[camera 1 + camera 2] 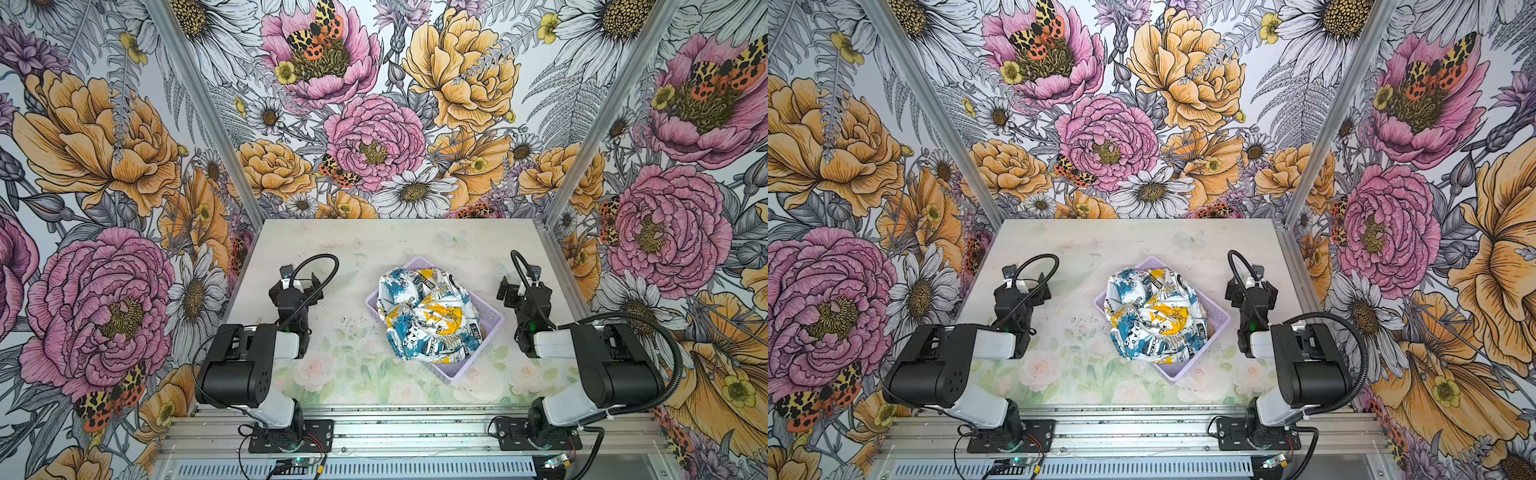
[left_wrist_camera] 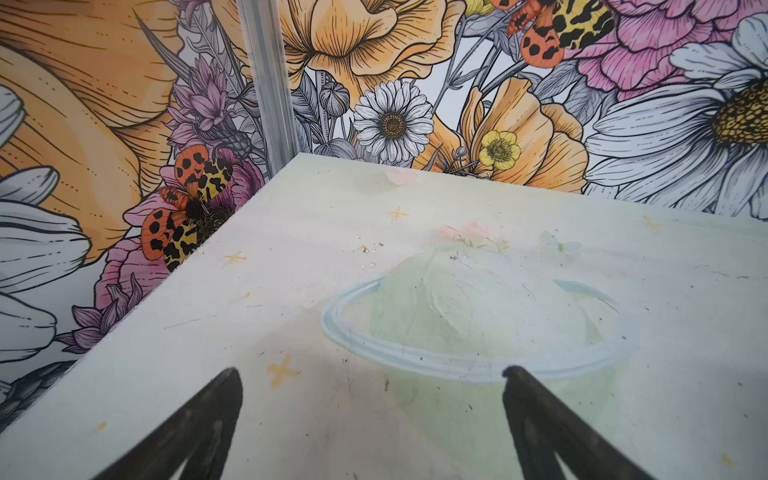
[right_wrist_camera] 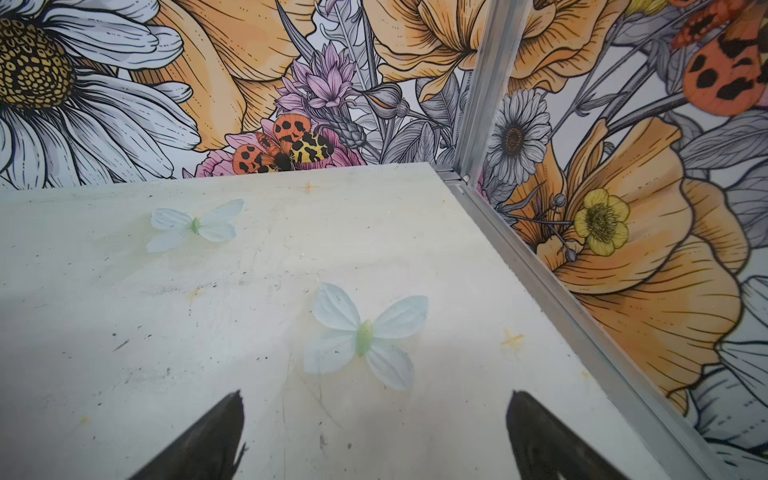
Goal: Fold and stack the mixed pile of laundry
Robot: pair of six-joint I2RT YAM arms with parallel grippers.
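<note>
A tabletop work cell seen from above, walled with bold floral wallpaper [image 1: 104, 166] of pink and orange blooms. On the left, a black and white robot arm [image 1: 249, 365] reaches from the front rail over a pale table [image 1: 374, 245] printed with faint flowers. The left gripper [image 2: 372, 370] hovers over bare table, jaws spread wide with nothing between them; its wrist view shows only the painted surface and the far left corner.

In the middle of the table, a little right of centre, sits a lavender perforated plastic basket [image 1: 457, 374], turned at an angle. Heaped in it is a crumpled white garment [image 1: 428, 316] with blue and yellow patches and black newspaper-like lettering. It bulges above the rim and spills over the basket's near left edge. Both top views show it well apart from either gripper.

On the right, the right gripper [image 3: 376, 392] hangs over bare table near a printed pale butterfly [image 3: 365, 336], jaws likewise wide apart and empty.
</note>
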